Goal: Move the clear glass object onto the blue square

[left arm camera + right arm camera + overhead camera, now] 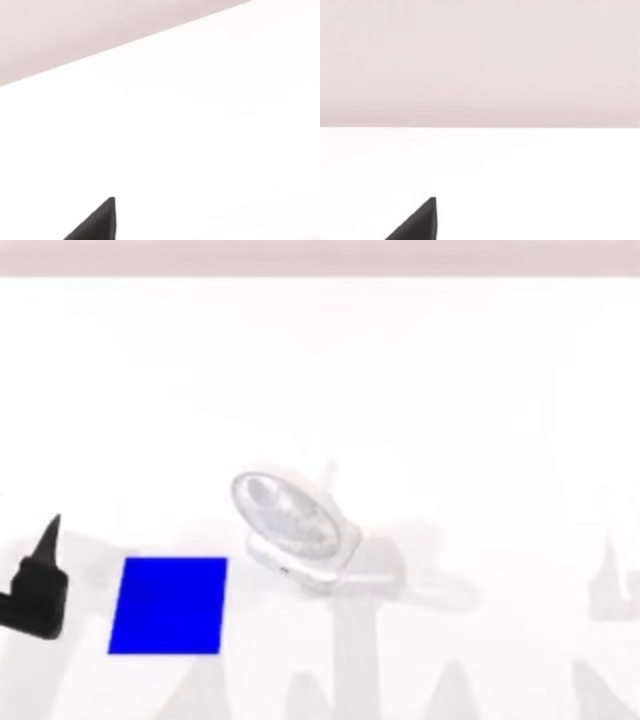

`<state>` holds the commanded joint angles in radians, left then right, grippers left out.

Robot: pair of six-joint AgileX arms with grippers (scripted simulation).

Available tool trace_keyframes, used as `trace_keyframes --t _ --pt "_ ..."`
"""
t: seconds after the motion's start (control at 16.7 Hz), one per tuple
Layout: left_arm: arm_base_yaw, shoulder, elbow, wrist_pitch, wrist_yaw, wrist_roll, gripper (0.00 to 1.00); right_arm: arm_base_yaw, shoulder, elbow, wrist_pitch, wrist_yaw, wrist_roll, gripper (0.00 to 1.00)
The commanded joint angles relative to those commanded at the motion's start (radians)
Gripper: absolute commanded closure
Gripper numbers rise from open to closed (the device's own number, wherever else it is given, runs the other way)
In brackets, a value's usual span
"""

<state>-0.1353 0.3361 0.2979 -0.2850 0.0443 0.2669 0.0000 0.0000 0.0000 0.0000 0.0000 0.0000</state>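
Observation:
The clear glass object (295,530) rests tilted on the white table, its round bowl facing up and to the left and its squarish base toward the right. The blue square (168,605) lies flat just left of it and a little nearer the front edge, with nothing on it. My left gripper (50,540) is a black shape at the table's far left edge, beside the blue square and apart from the glass. In the left wrist view only its dark tip (102,220) shows over bare table. The right gripper's dark tip (425,220) appears only in the right wrist view.
A pinkish wall band (320,258) runs along the table's far edge. Faint grey shadows lie across the white tabletop (450,440) near the front and right.

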Motion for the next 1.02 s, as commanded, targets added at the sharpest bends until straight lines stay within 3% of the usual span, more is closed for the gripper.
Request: trace_keyframes --t 0.48,1.02 --pt "-0.243 0.675 0.68 -0.523 0.029 0.509 0.0 0.0 0.0 0.0 0.0 0.0 0.0 0.0" --pt "-0.459 1.438 1.44 -1.05 -0.006 0.999 0.0 0.0 0.0 0.0 0.0 0.0 0.0 0.0"
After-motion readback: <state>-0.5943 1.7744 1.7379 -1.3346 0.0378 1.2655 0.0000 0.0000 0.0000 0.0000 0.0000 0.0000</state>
